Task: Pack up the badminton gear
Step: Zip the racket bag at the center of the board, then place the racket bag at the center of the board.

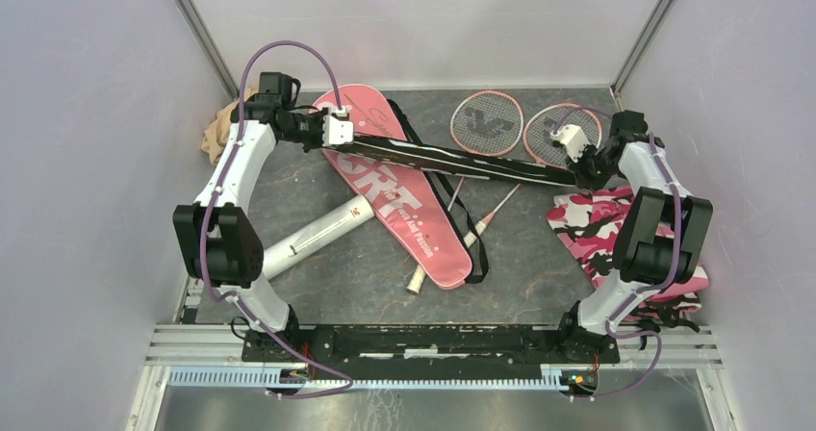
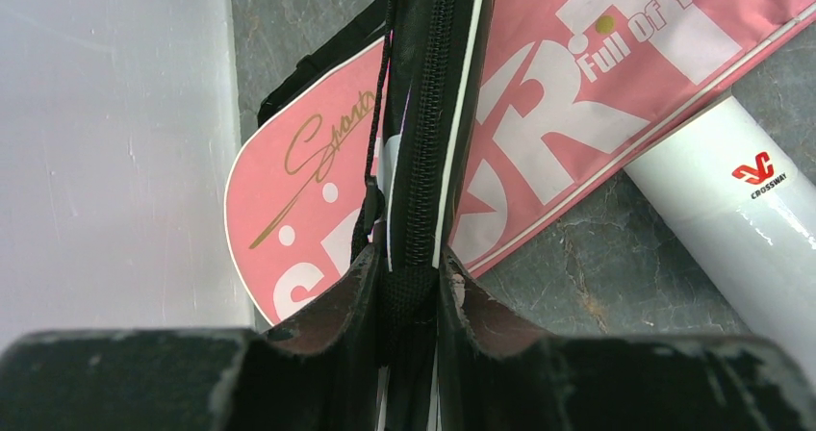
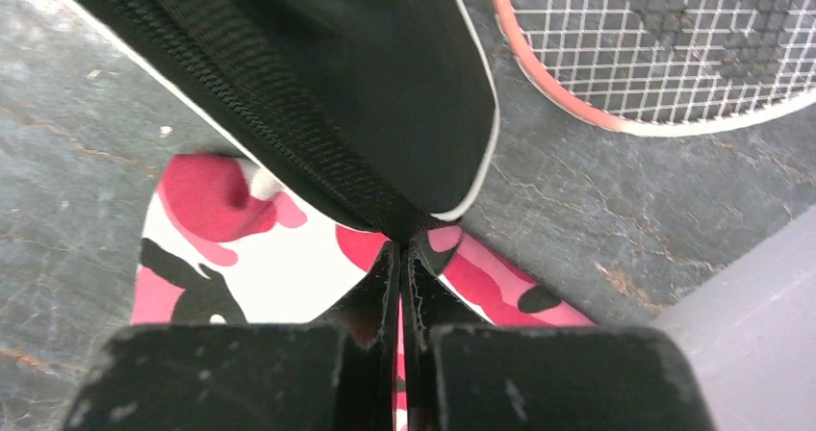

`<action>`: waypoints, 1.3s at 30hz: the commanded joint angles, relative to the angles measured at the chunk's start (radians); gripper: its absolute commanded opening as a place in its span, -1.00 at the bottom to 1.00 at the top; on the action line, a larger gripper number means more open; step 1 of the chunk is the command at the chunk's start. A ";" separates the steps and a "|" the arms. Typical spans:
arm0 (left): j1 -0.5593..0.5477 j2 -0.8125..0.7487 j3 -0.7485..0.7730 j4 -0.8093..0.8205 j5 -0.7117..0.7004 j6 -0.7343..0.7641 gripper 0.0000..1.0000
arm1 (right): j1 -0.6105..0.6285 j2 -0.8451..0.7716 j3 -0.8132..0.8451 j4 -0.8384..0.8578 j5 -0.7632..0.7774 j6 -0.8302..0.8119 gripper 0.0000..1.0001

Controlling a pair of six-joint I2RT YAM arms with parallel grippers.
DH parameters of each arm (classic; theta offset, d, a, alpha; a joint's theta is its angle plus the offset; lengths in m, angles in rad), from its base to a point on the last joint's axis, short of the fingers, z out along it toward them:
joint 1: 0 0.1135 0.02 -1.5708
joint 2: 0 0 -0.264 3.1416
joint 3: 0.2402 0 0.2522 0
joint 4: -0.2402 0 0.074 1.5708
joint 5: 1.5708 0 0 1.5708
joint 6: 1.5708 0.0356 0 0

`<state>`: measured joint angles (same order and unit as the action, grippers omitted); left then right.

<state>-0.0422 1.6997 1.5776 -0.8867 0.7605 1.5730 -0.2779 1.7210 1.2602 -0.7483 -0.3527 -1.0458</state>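
Beige cloth (image 1: 216, 135): bunched at the far left corner of the worktop (image 1: 539, 263); no part of the gear
Left fingers (image 2: 358, 291): part-way closed, pinching one end of the black bag (image 1: 481, 164) along its zip edge; raised above the pink bag (image 1: 414, 221)
White tube (image 1: 313, 237): lying loose on the worktop; far end tucked under the pink bag's edge; not packed
Pink bag: flat on the worktop, SPORT lettering up; contents, if any, cannot be told
Black bag: strung edge-up in the air between both arms, across the pink bag; open or zipped, cannot be told
Rackets (image 1: 487, 123): two, heads side by side at the back, handles reaching toward the pink bag; both out on the worktop, neither in a bag
Right fingers (image 3: 383, 291): fully closed, nipping the other end of the black bag by its rim, over the camouflage cloth (image 1: 597, 224)
Camouflage cloth: spread at the right; not gear
Shuttlecocks: none in sight
Done: nothing visibly stowed; black bag merely lifted
Left: judged nearly everything; rackets into bags, tube dealt with, zips closed
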 commanded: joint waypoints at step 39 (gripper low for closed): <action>0.114 -0.051 0.090 0.682 0.066 -0.984 -0.96 | -0.052 -0.048 0.280 0.017 -0.275 0.336 0.42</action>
<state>0.0040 1.7248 1.6260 -0.5468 0.8379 0.9607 -0.3454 1.7805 1.5009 -0.6983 -0.5056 -0.7750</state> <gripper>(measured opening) 0.296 0.684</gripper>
